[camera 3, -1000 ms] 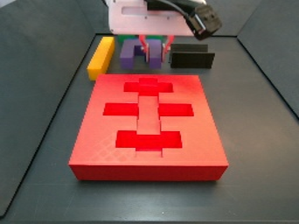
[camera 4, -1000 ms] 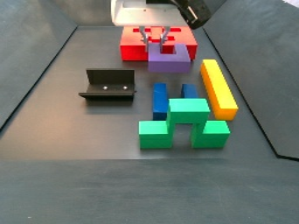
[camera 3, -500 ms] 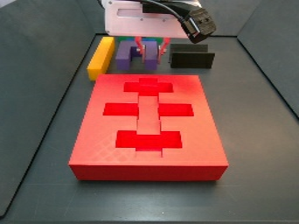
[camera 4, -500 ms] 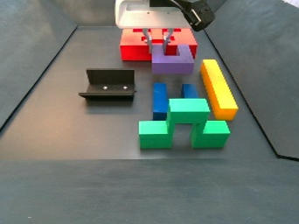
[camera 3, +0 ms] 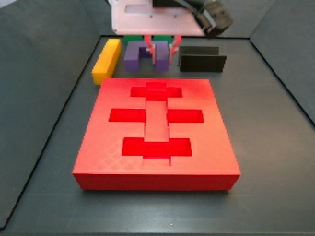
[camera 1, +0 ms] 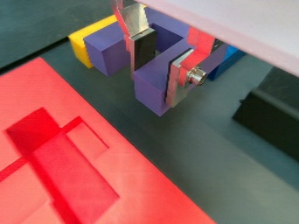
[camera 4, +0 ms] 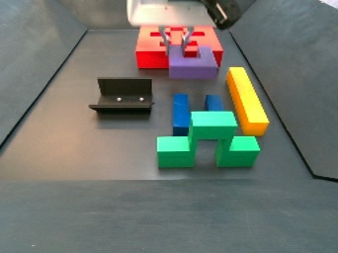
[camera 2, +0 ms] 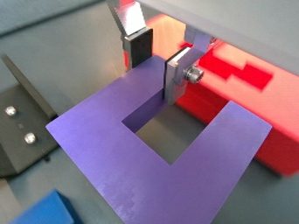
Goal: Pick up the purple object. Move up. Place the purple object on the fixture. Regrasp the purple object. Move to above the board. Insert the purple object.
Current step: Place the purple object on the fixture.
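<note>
End effector (camera 2: 162,63) clamps one prong of the purple object (camera 2: 163,144), top centre in side view, lifted for transfer to fixture (camera 4: 122,96).

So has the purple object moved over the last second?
Yes. In a side view the purple object, clamped in the gripper, has shifted, but only slightly.

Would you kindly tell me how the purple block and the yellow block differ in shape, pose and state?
The purple block is U-shaped with a notch; the yellow block is a plain long bar. The gripper has its jaws around one prong of the purple block, next to the red board; the yellow block lies untouched on the floor. Both look like solid-coloured plastic.
</note>
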